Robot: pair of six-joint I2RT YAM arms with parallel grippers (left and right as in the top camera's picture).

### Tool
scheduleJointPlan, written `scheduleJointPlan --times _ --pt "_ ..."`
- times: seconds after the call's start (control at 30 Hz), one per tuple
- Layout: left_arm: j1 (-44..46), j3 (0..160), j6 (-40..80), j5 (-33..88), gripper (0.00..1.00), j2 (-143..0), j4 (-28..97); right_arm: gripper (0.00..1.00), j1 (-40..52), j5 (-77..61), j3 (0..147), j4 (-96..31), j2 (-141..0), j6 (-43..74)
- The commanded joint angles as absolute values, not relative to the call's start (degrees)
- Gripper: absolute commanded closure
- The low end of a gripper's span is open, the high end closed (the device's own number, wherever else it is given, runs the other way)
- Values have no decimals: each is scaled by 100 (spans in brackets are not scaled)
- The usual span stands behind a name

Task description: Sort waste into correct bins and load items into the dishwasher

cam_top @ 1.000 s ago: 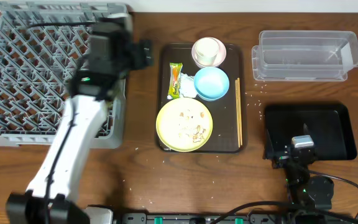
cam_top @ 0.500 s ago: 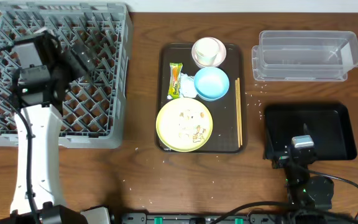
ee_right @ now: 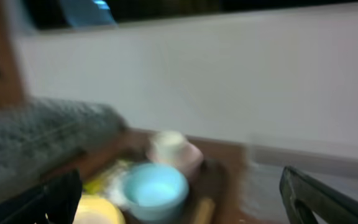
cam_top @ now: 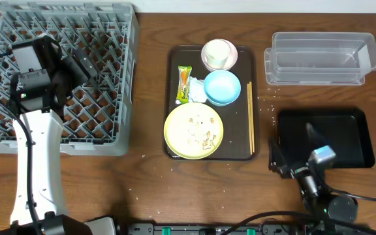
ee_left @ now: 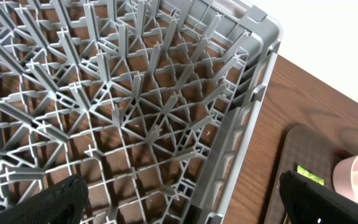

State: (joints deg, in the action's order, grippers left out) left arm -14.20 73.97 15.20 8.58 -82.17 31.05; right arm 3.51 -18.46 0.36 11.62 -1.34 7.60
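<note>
left tool (cam_top: 82,65) hangs over the grey dish rack (cam_top: 130,65), fingers spread wide, nothing between them; its wrist view shows only bare pegs below. right tool (cam_top: 296,150) sits low at the near left corner of the glossy black tray (cam_top: 358,140), jaws wide apart and empty; its own view is blurred but points toward the crockery. outward from there: the brown serving tray (cam_top: 172,98) at mid worktop (cam_top: 149,183) carries everything. white cup in a pink bowl (cam_top: 219,53) at the far end, blue bowl (cam_top: 222,87) just beside it, yellow plate (cam_top: 175,130) at the near end with pale food scraps (cam_top: 201,134) on it, chopsticks (cam_top: 250,117) laid along the right edge, snack wrapper (cam_top: 185,85) along the left, crumpled tissue (cam_top: 196,96) tucked between wrapper and blue bowl. clear tub (cam_top: 322,59) stands far right; the black tray looks bare. judgement: task at its start. nothing sorted, rack unloaded. left to do: wrapper, tissue and scraps to the bins; cup, two bowls, plate and chopsticks to the rack.
</note>
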Motion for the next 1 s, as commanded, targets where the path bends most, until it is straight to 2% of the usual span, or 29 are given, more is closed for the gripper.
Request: scheduleJointPlan --times 0.0,0.2,0.33,0.6,0.73,0.97 --pt "-1446 7415 1531 829 0 -8134 3105 1 303 -2620 32 1826 -113 2110" --pt "-1446 7415 1531 829 0 -8134 3105 1 303 -1691 32 3330 -113 2945" --pt "-1446 7415 1531 829 0 -8134 3105 1 303 -56 32 3374 -115 4637" --pt "-1446 7415 1531 829 0 -8134 3105 1 303 626 156 3391 -217 5876" --pt "-1446 7415 1531 829 0 -8134 3105 1 301 622 591 3391 -685 5583" --pt "-1446 7415 1531 829 0 -8134 3105 1 303 -67 2097 3343 -2447 3133"
